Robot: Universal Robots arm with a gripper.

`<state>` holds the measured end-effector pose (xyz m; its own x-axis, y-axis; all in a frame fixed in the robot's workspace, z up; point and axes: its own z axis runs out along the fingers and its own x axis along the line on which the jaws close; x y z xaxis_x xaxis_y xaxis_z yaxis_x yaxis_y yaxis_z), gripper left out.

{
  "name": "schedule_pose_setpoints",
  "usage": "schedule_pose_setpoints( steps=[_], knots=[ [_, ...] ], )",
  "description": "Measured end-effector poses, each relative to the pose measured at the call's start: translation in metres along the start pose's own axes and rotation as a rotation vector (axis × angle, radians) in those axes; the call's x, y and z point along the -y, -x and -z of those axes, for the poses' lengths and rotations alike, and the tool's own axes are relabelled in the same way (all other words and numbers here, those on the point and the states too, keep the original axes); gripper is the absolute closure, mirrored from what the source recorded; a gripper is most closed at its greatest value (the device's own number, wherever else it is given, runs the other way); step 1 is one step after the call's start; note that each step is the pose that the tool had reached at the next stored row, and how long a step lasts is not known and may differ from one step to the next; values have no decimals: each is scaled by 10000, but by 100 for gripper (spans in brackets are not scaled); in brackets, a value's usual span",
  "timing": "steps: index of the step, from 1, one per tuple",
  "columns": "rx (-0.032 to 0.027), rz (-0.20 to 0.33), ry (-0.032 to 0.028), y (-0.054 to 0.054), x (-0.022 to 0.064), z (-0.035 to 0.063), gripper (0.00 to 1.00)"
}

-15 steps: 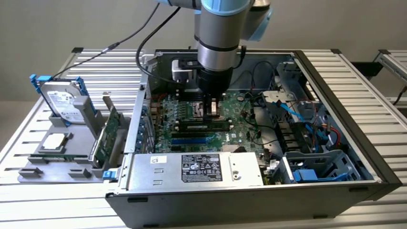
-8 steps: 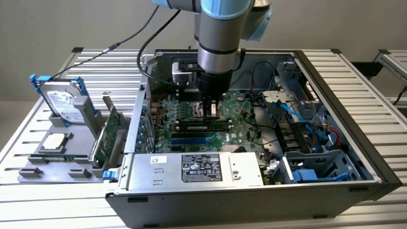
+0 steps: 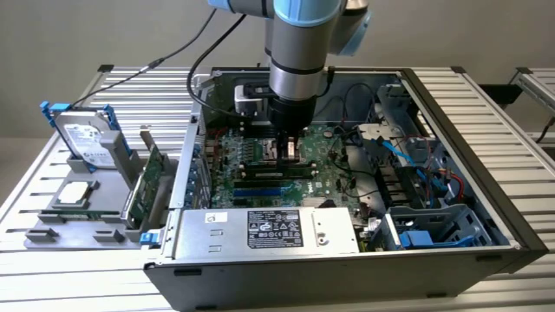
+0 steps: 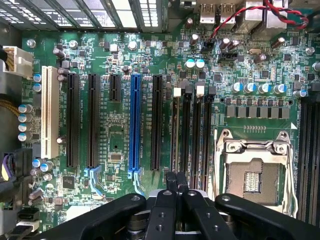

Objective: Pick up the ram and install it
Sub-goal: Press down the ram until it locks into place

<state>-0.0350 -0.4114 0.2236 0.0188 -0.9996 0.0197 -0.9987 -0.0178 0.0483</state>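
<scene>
Going left to right in the exterior view: on the slatted aluminium counter [image 3: 511, 149] sits a grey parts tray [image 3: 52, 237] with a silver hard drive standing in a blue-clipped holder [image 3: 87, 140], and next to it a bigger green expansion card with a metal bracket [image 3: 149, 185] standing upright. Then comes the open black PC case [image 3: 347, 286], lying on its side with its silver power supply box [image 3: 277, 231] at the front.

The black two-finger end effector [image 3: 290, 156] hangs right over the green motherboard [image 4: 115, 145], just above the long black memory slots [image 4: 192, 135] beside the silver CPU socket [image 4: 252, 175]. In the wrist view its fingers [image 4: 176, 187] are pinched together with nothing obvious between them, so I'd call it clenched and empty.

The ram, a slim stick [image 3: 279, 174], looks to me like it's already lying along one of those slots just in front of the fingers, though I can't tell if it's fully clicked in. So my read: pickup done, install at or near the end.
</scene>
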Motion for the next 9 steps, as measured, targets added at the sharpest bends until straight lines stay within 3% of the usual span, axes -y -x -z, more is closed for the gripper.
schedule_pose_setpoints(
  steps=[2, 3, 7, 9],
  knots=[
    [-3, -1, 0, 1, 0, 4, 89],
    [26, -1, -11, 5, 0, 32, 89],
    [12, -1, -1, -2, -10, 208, 89],
    [11, -1, -1, -3, -11, 226, 89]
  ],
)
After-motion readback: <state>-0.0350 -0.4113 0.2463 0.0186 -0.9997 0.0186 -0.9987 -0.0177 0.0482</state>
